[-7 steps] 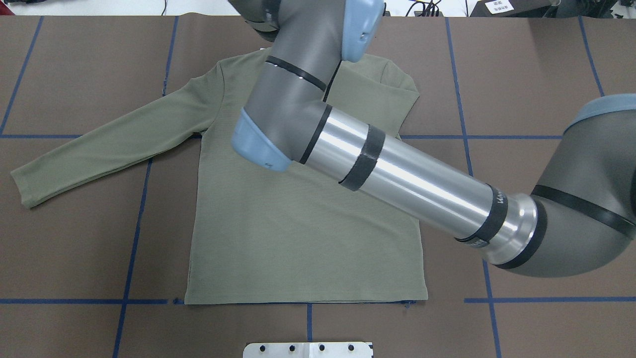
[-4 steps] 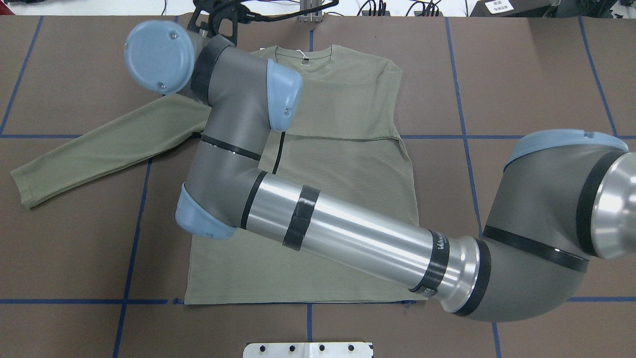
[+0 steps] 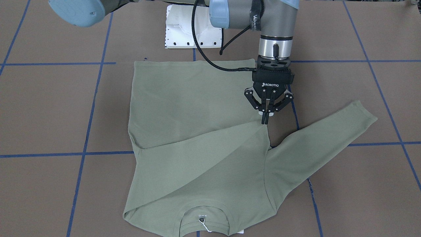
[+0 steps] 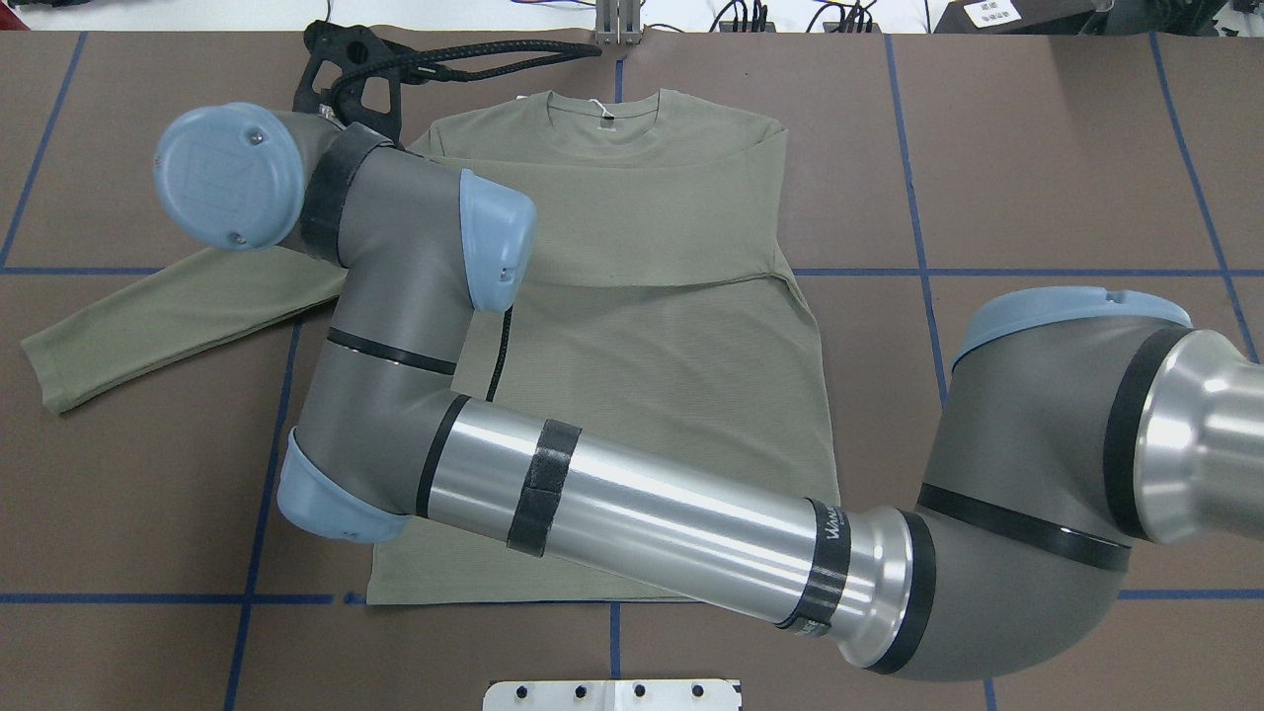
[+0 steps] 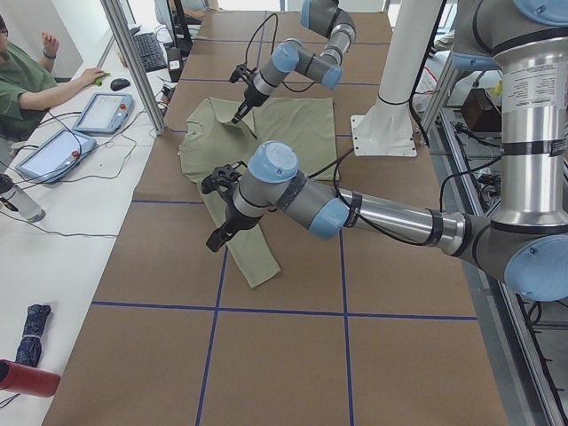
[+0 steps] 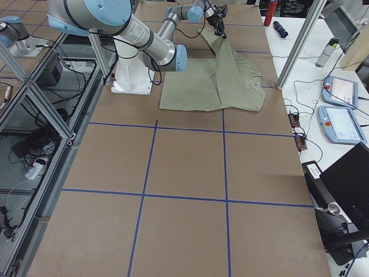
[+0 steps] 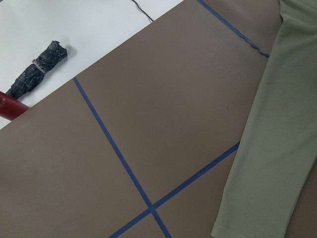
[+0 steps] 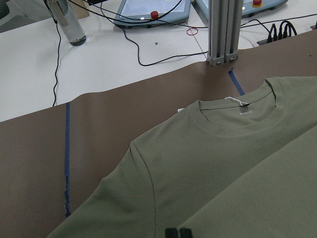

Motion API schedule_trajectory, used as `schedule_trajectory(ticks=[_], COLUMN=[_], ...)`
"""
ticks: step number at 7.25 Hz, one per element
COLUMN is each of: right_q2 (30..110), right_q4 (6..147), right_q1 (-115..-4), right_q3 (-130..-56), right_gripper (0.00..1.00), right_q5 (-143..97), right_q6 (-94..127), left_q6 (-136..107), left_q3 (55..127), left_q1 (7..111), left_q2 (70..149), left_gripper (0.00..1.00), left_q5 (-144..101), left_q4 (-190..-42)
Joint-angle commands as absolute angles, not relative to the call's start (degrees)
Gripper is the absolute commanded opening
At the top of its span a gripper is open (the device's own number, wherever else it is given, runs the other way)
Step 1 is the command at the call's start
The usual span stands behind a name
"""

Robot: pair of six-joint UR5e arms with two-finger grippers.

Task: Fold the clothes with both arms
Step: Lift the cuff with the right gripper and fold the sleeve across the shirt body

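Shirt [image 3: 197, 108] lies mid-table. Its hem is toward the robot's edge, just short of the white pedestal plate [image 3: 179, 29], and its collar [image 3: 204, 208] is at your edge. One sleeve is folded across the chest. The other sleeve [image 3: 322, 138] runs out flat toward the table's end on the robot's left. The brown table [image 3: 49, 108] is bare on both sides of the shirt, and you have a long open stretch toward the right end, crossed only by blue tape lines [image 3: 88, 98].

Off the table on your side, an aluminium post [image 8: 220, 29] stands just beyond the collar, with tablets [image 6: 340, 124], cables and a water bottle [image 8: 67, 22]. A folded umbrella [image 7: 37, 74] and a red bottle [image 7: 7, 106] lie on the white bench along your side, near the left end, and a person [image 5: 22, 80] sits farther along, by the tablets.

Right arm [image 4: 642, 513] reaches in from the right across the shirt body and hides much of it from overhead. Right gripper [image 3: 265, 118] points down by the flat sleeve's armpit, fingers pressed together on the tip of the folded sleeve, and the cloth tents up to it. Left arm [image 5: 390, 217] is raised toward the left end. Left gripper [image 5: 217, 240] shows only from the side, but it is spread.
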State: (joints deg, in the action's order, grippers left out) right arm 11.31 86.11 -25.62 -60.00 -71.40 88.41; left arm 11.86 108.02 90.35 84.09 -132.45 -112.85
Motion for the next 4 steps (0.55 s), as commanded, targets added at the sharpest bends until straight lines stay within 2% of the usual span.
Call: schedule_trajectory(ticks=[1,2,4], right_q2=[10.63,10.29,9.76], right_q4=[85.87,85.78,85.78], right_q1=[-25.58,-25.58,-25.66], right_q3=[-57.84,-56.27,-55.46], right_gripper=[0.81,0.95,0.97], right_q5=[-71.37,-71.37,-71.45], right_q6=[89.9,89.91,90.17], left_q6=[11.87,11.87,11.87], left_q3=[108.02,108.02,108.02], left_q1=[90.35,90.35,90.35], left_q2=[84.02,84.11,84.11], left_gripper=[1.0,1.0,1.0], left_q5=[-132.45,-132.45,-132.45], left_q4=[-112.76,-112.76,-112.76])
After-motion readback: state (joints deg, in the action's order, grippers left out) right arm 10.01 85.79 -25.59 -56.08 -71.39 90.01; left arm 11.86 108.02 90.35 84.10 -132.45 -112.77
